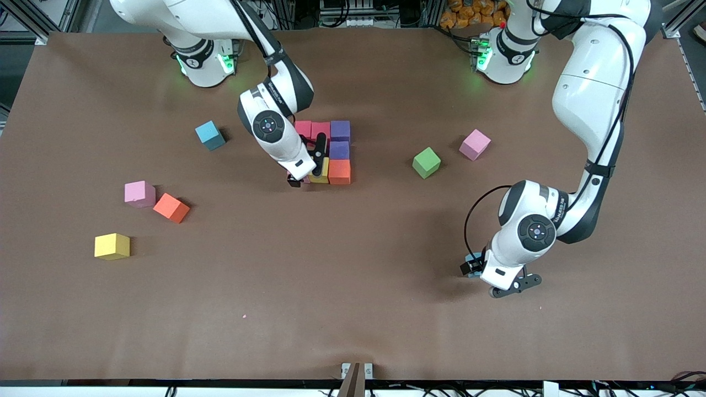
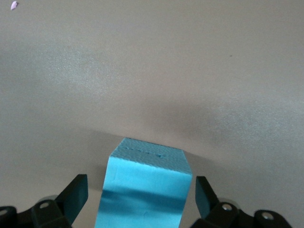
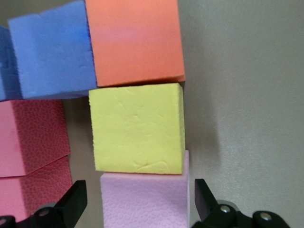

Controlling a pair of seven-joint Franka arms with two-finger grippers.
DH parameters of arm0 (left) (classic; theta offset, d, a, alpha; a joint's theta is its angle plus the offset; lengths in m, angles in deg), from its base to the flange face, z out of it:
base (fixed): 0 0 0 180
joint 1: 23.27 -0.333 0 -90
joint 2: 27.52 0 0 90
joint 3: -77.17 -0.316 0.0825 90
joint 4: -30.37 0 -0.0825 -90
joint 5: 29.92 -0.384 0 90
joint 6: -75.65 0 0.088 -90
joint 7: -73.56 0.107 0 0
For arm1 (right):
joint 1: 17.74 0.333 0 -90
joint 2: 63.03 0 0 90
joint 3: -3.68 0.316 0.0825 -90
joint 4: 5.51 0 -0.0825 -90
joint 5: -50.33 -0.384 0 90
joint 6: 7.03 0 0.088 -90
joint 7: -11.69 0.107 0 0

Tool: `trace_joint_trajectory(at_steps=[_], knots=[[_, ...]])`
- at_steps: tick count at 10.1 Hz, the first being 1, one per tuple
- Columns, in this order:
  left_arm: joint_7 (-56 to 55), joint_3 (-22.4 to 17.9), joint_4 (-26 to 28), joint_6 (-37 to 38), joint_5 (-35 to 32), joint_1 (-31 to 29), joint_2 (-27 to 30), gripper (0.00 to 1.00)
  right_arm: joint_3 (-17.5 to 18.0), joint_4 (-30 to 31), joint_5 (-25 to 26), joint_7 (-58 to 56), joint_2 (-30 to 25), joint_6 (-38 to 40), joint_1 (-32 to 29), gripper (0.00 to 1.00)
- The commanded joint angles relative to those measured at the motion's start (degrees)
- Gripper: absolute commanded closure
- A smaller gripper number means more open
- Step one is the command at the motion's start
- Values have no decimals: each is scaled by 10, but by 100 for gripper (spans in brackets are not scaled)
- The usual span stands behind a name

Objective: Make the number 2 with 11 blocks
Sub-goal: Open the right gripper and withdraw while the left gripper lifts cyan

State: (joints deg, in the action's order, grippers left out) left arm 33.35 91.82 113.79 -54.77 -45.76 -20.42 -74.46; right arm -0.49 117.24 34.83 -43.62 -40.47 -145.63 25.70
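Brown table [image 1: 353, 309] with foam cubes scattered; partial number 2 [image 1: 330, 151] sits mid-table, just beside the right gripper [image 1: 306, 179]: two red cubes [image 1: 311, 129] and a purple cube [image 1: 340, 130] in the row farthest from the front camera, a second purple cube [image 1: 338, 149] nearer, then an orange cube [image 1: 340, 171] with a yellow cube [image 1: 320, 173] touching it; right wrist view shows a pink cube [image 3: 147, 199] touching the yellow one, directly between the right gripper's fingers [image 3: 71, 202]; those fingers stand apart, one on each side of the pink cube, with a gap showing on both sides, nothing clamped.

Left gripper [image 1: 496, 278] is low at the table toward the left arm's end, well apart from the digit; fingers [image 2: 76, 194] spread wide around a light blue cube [image 2: 145, 190]; cube sits on the table between them, gaps visible both sides, no contact.

Loose cubes: green one [image 1: 426, 162] and pink one [image 1: 475, 144] between the two grippers, near each other; teal one [image 1: 210, 135] just off the right gripper toward the right arm's end; further out that way a pale pink one [image 1: 139, 194] touching or nearly touching an orange one [image 1: 171, 208], and a yellow one [image 1: 112, 246] nearest the front camera.
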Motion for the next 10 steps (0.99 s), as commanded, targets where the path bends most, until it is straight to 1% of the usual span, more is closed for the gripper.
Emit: trace_joint_trajectory(at_steps=[1, 3, 4, 5, 6, 8, 10], knots=[[4, -1, -4, -5, -14, 1, -3, 0, 1, -8, -7, -1, -29, 31, -4, 0], [-1, -1, -4, -5, -12, 1, -5, 0, -2, -31, -6, -2, -36, 42, -3, 0], [-4, -1, -4, -5, -9, -2, -6, 46, -3, -31, -7, 5, -43, 55, -6, 0], [-10, -1, -4, -5, -9, 0, -7, 79, -8, -31, -2, -1, -51, 61, -25, 0], [-15, -1, -4, -5, -9, 0, -7, 89, -25, -27, -1, -21, -53, 75, -44, 0], [-23, -1, -5, -4, -9, 2, -3, 90, -94, -11, 0, -88, -51, 86, -51, 0], [-53, 5, -5, 3, -8, 18, 11, 90, -116, -15, 3, -176, -49, 80, -66, 0]])
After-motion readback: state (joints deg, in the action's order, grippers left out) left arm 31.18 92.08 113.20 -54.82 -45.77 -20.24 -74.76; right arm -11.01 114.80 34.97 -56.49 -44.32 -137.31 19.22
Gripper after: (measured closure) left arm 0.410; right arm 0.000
